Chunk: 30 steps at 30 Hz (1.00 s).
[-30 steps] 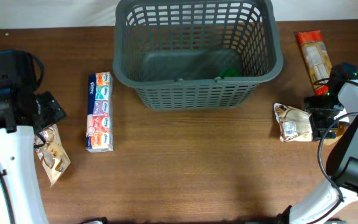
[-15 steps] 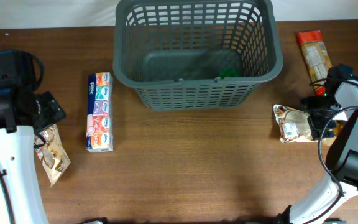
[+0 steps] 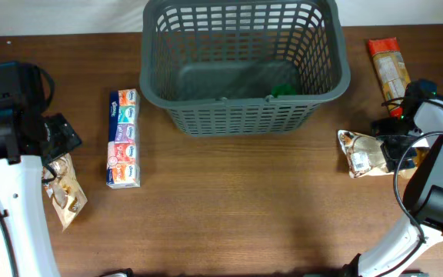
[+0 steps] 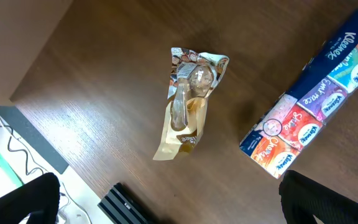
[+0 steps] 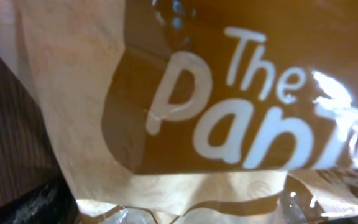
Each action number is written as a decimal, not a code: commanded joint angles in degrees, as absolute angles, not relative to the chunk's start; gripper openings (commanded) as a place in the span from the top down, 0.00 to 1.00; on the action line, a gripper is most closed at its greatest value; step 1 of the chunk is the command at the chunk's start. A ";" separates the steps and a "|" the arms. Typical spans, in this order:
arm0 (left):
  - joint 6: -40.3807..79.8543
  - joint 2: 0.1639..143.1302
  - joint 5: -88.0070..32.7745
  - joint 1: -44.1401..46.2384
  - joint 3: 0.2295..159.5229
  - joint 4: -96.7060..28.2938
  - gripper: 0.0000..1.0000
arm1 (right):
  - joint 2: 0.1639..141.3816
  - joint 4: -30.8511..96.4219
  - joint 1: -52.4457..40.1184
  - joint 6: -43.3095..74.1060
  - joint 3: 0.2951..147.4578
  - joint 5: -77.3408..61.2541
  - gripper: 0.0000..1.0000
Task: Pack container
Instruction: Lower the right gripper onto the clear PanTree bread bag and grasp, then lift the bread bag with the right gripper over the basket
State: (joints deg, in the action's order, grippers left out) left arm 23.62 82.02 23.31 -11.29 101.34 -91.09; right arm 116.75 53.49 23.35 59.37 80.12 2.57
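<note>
The container (image 3: 244,115) is a large dark grey lattice basket at the back middle, with a green item (image 3: 284,89) inside. My right gripper (image 3: 391,151) is over the middle of a tan snack bag (image 3: 362,151). In the right wrist view the bag (image 5: 216,93) fills the frame between the jaws (image 5: 179,208). One dark finger (image 5: 36,205) shows far out at the left, so the jaws stand open. My left gripper (image 3: 61,135) hangs open and empty (image 4: 173,202) above a second snack bag (image 4: 188,102), which also shows in the overhead view (image 3: 66,188).
A multicoloured tissue pack (image 3: 124,138) lies left of the basket and shows in the left wrist view (image 4: 316,106). An orange packet (image 3: 387,69) lies at the back right. The table's left edge (image 4: 36,143) is near the left arm.
My right gripper has shifted slightly down over the snack bag. The left arm has not moved.
</note>
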 commanded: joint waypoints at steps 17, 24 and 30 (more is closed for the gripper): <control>23.75 82.17 23.11 -11.55 101.30 -91.15 0.00 | 117.86 48.71 23.20 57.21 74.04 1.98 0.01; 23.75 82.17 23.11 -11.55 101.30 -91.15 0.01 | 117.86 49.45 23.27 57.23 74.04 1.69 0.51; 23.75 82.17 23.11 -11.55 101.30 -91.15 0.00 | 117.86 49.41 23.27 57.23 74.06 0.05 0.96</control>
